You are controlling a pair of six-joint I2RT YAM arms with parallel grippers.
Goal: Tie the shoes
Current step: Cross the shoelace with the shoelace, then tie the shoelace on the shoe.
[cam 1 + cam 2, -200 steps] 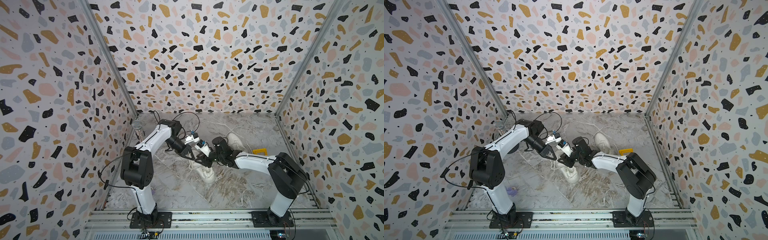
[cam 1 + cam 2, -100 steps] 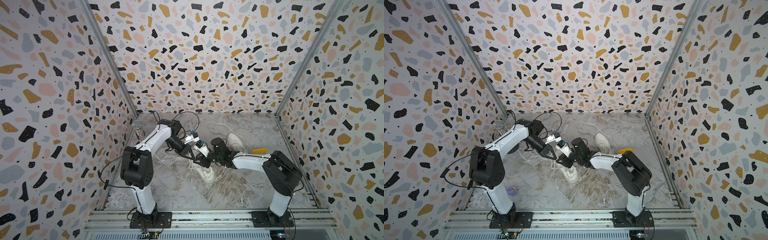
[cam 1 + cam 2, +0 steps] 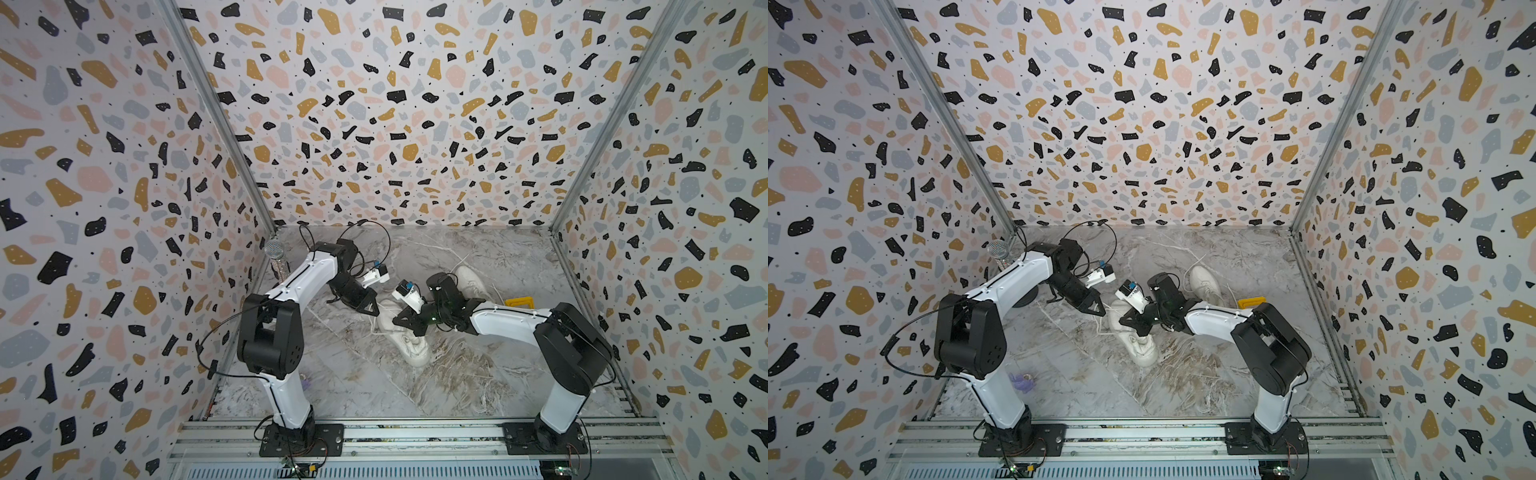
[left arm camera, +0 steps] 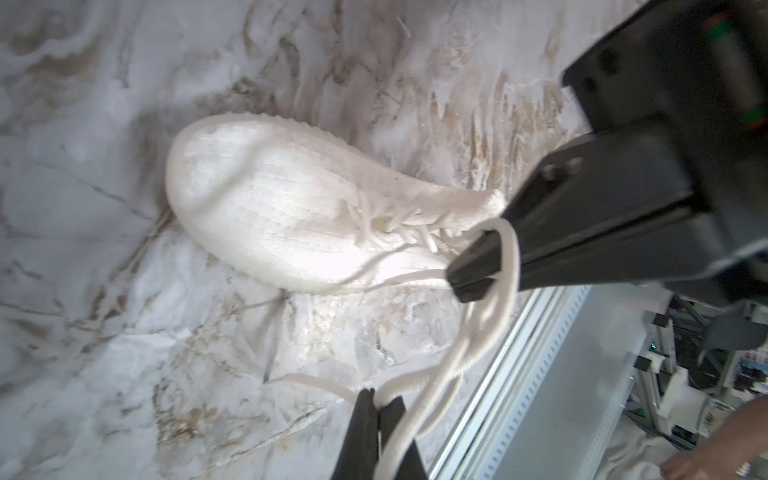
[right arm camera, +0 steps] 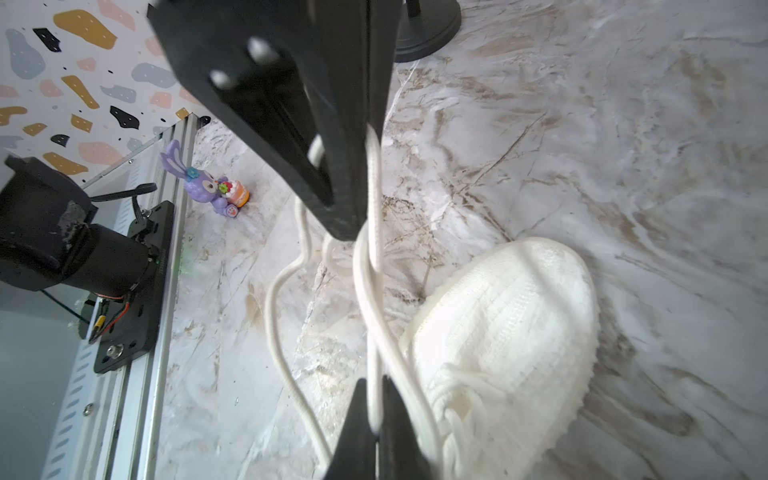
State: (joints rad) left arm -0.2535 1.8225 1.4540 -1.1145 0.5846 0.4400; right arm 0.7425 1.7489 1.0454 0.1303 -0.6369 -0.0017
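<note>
Laces (image 5: 374, 199) pinched by both claws over 1 knit shoe (image 4: 270, 199).
Left claw (image 4: 380, 399) and right claw (image 5: 374, 384) are each clamped tight on the ribbed white laces, tips close together; the cream shoe with its ridged sole lies just below them. The 2nd shoe (image 3: 471, 280) sits behind the right claw, partly hidden by its arm.

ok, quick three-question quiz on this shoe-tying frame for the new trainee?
1. True or false: left jaws and right jaws are both shut on the lace of the near sneaker.
2. The toy by the left arm's base is: A purple bunny, B red car, C green ball?
3. Fill in: the small object near the far sneaker is ___.
Key: 1 true; 2 A; 3 yellow.
</note>
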